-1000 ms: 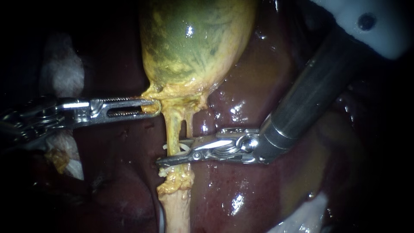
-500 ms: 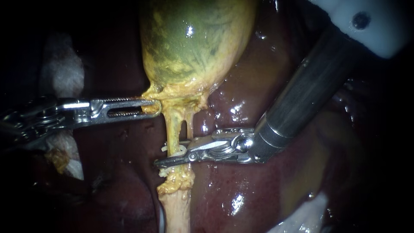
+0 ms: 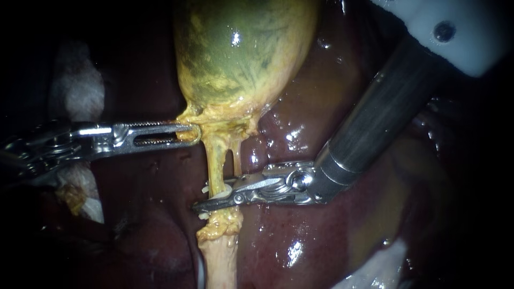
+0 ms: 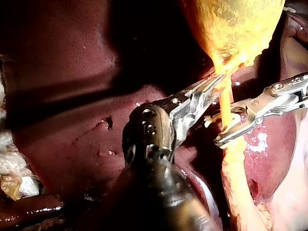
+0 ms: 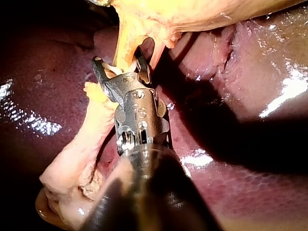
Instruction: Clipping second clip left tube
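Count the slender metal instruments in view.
2. The left instrument enters from the left, jaws shut on the yellow-green gallbladder's neck; the right instrument enters from upper right, jaws partly open, holding a white clip round the yellow left tube.

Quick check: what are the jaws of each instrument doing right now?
Left instrument: shut on the gallbladder.
Right instrument: partly open, holding a clip around the left tube.

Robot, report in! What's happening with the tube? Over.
Left instrument shut on yellow gallbladder neck tissue. Right instrument partly open around thin yellow left tube, small white clip around it. Nothing blocking.
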`<state>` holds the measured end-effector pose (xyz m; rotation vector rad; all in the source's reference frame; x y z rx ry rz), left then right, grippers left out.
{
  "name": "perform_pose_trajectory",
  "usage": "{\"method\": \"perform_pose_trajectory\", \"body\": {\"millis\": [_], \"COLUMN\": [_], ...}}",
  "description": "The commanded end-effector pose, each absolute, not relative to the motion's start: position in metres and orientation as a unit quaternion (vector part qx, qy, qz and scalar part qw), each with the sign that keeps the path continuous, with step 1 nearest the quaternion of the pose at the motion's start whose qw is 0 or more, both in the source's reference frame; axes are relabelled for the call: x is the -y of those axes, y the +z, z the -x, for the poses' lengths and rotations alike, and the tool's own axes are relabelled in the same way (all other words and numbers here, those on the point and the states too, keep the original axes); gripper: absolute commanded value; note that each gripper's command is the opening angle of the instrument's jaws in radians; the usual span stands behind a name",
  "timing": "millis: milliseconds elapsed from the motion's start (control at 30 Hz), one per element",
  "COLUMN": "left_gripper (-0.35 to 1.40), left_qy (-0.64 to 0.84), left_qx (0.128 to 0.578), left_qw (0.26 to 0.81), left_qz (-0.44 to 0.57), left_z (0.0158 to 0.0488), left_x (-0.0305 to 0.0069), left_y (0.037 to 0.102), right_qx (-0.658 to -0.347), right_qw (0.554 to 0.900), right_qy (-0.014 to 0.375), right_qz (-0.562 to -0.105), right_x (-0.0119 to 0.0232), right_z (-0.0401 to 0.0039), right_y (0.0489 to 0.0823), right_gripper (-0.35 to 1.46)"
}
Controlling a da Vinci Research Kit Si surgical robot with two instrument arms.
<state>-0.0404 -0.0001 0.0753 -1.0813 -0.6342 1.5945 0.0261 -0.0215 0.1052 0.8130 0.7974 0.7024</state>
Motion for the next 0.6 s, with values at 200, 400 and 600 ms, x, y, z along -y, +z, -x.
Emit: {"method": "perform_pose_trajectory", "body": {"millis": [200,400,600], "left_gripper": [-0.35,-0.35,-0.35], "left_qy": [0.667,0.668,0.668], "left_qx": [0.266,0.267,0.267], "left_qw": [0.528,0.527,0.527], "left_qz": [0.453,0.452,0.452], "left_z": [0.0405,0.0405,0.0405], "left_x": [0.0001,0.0002,0.0002], "left_y": [0.0754,0.0754,0.0754], "right_qx": [-0.37,-0.366,-0.345], "right_qw": [0.785,0.784,0.793], "right_qy": [0.325,0.327,0.33], "right_qz": [-0.377,-0.38,-0.379], "right_x": [0.0216,0.0218,0.0217], "right_z": [-0.026,-0.026,-0.026], "right_y": [0.1053,0.1055,0.1057], "right_gripper": [0.44,0.33,-0.15]}}
